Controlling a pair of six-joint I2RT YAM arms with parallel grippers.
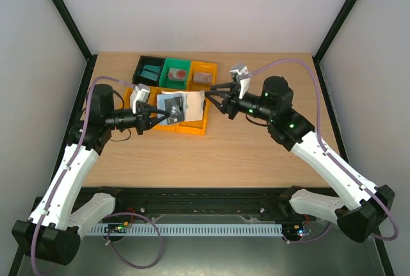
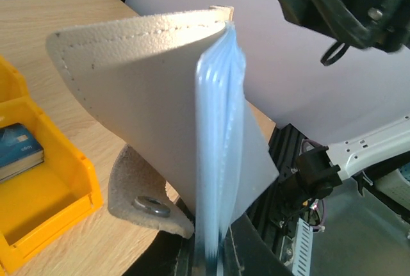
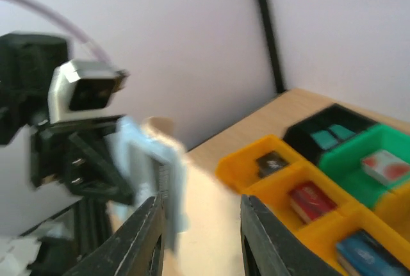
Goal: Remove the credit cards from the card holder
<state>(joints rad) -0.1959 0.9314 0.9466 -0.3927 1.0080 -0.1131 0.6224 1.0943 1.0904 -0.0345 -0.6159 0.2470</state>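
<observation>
Card holder (image 1: 174, 106) in L end effector (image 1: 155, 117)

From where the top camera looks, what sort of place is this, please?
Probably a robot test cell in a laboratory, not a home. A wooden table stands inside plain white walls with black frame posts, two white arms are mounted at its near edge, and plastic bins hold cards.

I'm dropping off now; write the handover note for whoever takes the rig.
Left end effector: shut on the card holder, held up over the orange bins.
Right end effector: open, at the holder's right edge, gripping nothing.
Done: several cards lie in the bins, among them a teal card and a red card.
Left: pull whatever remains from the sleeves; the count is not visible.
</observation>
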